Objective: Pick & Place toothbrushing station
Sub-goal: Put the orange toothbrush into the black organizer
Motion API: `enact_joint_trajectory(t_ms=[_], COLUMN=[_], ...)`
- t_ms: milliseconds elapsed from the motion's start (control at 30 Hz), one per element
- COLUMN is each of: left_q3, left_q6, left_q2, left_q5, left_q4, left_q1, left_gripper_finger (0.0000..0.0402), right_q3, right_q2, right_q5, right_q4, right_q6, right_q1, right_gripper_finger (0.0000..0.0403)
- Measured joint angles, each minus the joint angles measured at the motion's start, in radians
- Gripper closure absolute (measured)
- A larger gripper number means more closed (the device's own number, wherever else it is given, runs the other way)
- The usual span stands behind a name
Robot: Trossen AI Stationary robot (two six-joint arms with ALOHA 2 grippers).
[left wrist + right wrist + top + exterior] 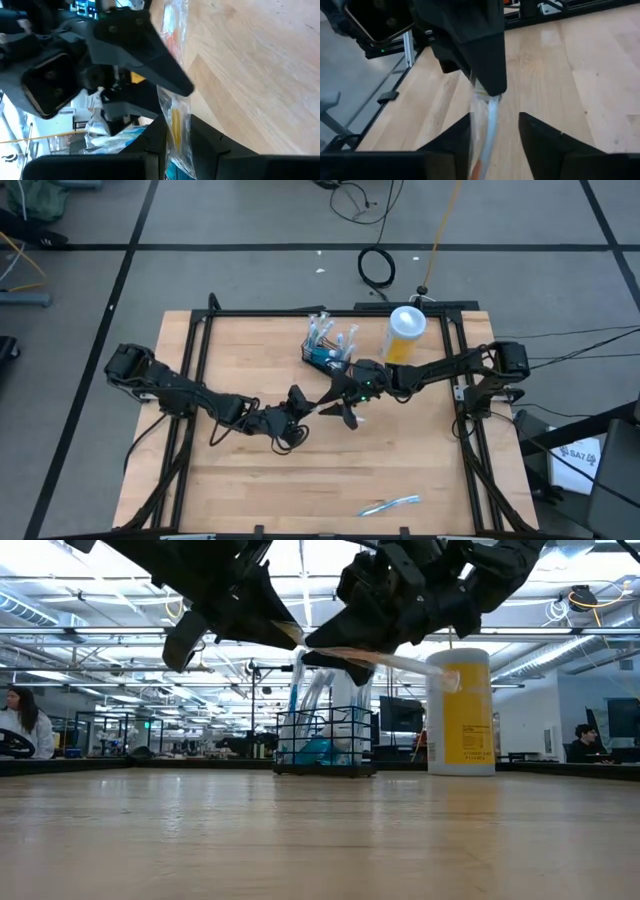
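Left claw (297, 406) grips wrapped toothbrush (176, 125) above table (420, 450); right claw (345, 402) half-open around its other end, w/ wire basket (326, 358) behind.

one mesh basket (325, 357), one white-and-yellow canister (405, 333)
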State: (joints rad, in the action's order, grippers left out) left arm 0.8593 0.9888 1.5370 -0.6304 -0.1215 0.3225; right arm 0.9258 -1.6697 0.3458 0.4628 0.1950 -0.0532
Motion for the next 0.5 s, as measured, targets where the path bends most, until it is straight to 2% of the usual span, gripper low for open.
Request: enact_joint_trajectory(t_ms=[200,300,500], left_q3=[0.0,0.0,0.0], left_q6=[0.053,0.049,0.052], left_q2=[0.0,0.0,0.0], left_q5=[-0.004,-0.003,-0.002], left_q4=[0.003,-0.024,-0.034], left_q1=[0.006,0.003,0.005], left_gripper_finger=[0.0337,0.0337,0.0337], right_q3=[0.0,0.0,-0.001], right_q2=[0.013,0.013,0.013], right_q5=[0.004,0.054,0.066], right_q4=[-0.002,-0.013,0.0], right_q6=[-0.02,-0.056,-0.056], right_q1=[0.0,0.0,-0.002], right_gripper_finger=[0.0322,0.0347,0.0375])
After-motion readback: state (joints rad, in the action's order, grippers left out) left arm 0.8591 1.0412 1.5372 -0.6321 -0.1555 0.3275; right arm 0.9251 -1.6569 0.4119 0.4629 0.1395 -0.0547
